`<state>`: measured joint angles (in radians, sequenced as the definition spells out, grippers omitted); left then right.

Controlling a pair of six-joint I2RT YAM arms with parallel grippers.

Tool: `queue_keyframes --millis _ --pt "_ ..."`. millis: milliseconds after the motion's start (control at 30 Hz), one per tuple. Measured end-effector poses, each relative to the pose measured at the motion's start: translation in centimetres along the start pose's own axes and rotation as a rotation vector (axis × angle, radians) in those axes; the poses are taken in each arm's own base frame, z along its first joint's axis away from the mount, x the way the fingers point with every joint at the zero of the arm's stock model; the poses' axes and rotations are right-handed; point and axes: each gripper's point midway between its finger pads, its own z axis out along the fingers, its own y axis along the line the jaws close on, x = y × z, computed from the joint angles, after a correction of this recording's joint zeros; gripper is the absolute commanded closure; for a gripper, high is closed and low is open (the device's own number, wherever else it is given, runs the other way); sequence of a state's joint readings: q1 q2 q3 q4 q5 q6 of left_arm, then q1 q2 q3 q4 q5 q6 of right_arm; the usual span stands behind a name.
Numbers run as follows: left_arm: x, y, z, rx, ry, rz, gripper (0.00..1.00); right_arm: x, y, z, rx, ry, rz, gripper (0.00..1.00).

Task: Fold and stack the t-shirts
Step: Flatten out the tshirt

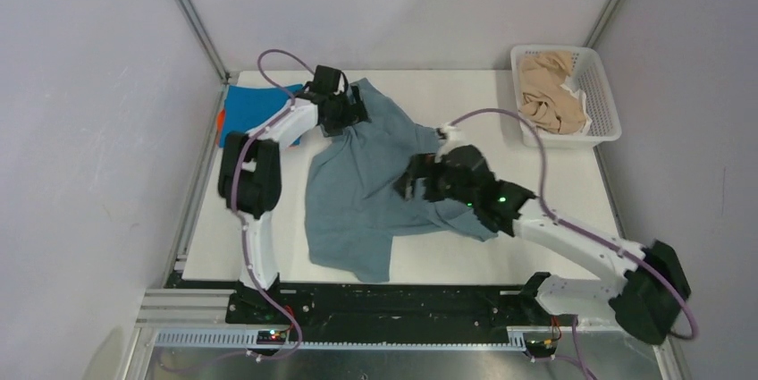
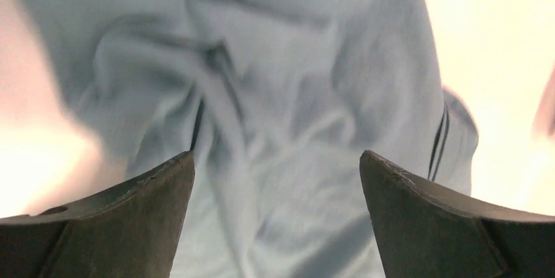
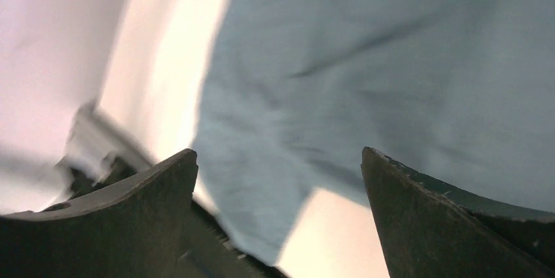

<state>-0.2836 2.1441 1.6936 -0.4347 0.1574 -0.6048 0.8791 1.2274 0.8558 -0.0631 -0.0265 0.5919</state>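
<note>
A large grey-blue t-shirt point(image 1: 357, 192) lies crumpled across the middle of the table. My left gripper point(image 1: 344, 112) hovers open over its far upper part; the left wrist view shows wrinkled grey-blue cloth point(image 2: 275, 95) between the spread fingers. My right gripper point(image 1: 413, 179) is open over the shirt's right side; the right wrist view shows the shirt's edge point(image 3: 366, 75) and bare table below. A bright blue t-shirt point(image 1: 246, 107) lies folded at the far left with an orange one point(image 1: 220, 121) peeking from under it. Beige t-shirts point(image 1: 547, 94) lie bunched in the basket.
A white plastic lattice basket point(image 1: 601, 98) stands at the table's far right corner. Grey walls and metal frame posts surround the table. Purple cables loop from both arms. A black rail runs along the near edge.
</note>
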Motion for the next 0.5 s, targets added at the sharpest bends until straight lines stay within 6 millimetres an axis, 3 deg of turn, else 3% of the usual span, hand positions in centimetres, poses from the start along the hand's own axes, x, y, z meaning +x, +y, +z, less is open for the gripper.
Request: queue_keyframes --millis 67,133,200,267,333,400,500 --pt "0.9 0.1 -3.1 -0.043 -0.030 0.038 0.00 -1.5 -4.9 -2.1 0.158 -0.054 0.059 0.01" --pt "2.0 -0.3 -7.1 -0.074 -0.084 0.082 0.00 -1.5 -10.3 -4.4 0.331 -0.085 0.130 0.01" --pt "3.6 -0.9 -11.3 -0.087 -0.152 0.129 0.00 0.3 -14.5 -6.6 0.475 -0.073 0.183 0.01" --pt "6.2 -1.6 -14.5 -0.078 -0.197 0.174 0.00 3.1 -17.2 -8.5 0.580 -0.023 0.217 0.02" --pt "10.3 -1.8 -16.7 -0.063 -0.212 0.223 0.00 5.0 -18.9 -10.0 0.658 0.022 0.234 0.02" --pt "15.5 -0.7 -17.6 -0.061 -0.176 0.274 0.00 6.0 -19.9 -10.9 0.709 0.052 0.235 0.03" --pt "23.7 3.0 -18.0 -0.114 -0.059 0.368 0.00 6.8 -19.8 -11.1 0.722 0.087 0.184 0.03"
